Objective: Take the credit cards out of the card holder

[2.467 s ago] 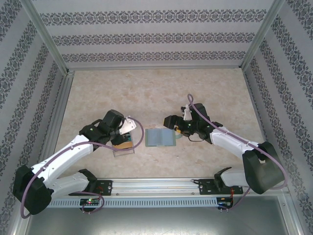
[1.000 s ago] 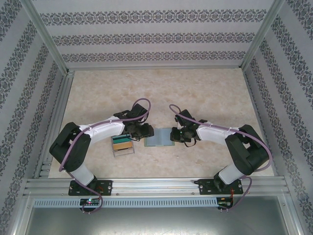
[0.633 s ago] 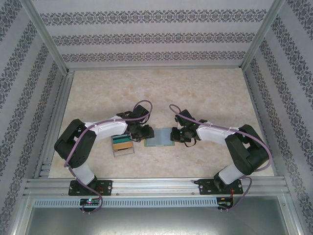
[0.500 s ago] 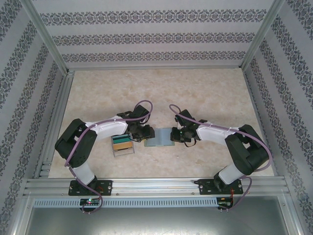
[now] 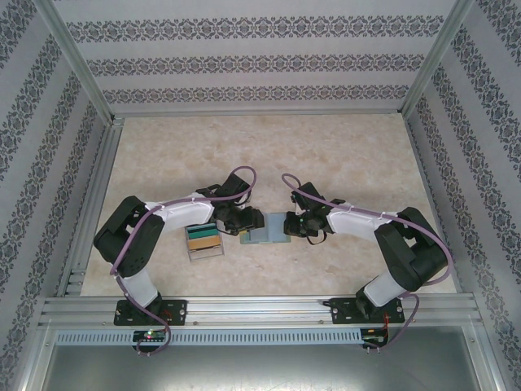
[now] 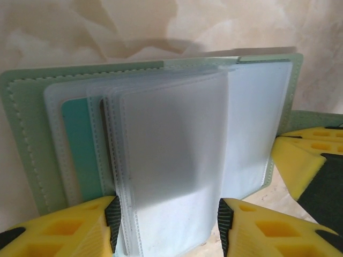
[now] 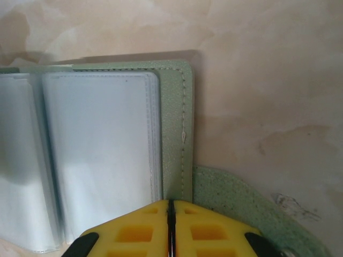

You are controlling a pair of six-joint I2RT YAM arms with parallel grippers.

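Sage card holder [image 5: 267, 231] open, sleeves [image 6: 171, 160] btwn L gripper [image 6: 167, 219], tray [image 5: 205, 252] beside

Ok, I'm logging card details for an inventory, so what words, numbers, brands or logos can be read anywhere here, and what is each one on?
None can be read.
The card holder: plain green cover, no brand or lettering.
The teal card in its sleeve: the strip that shows is blank.
The tray of coloured cards: too small to read.
The walls: ornament, no letters.
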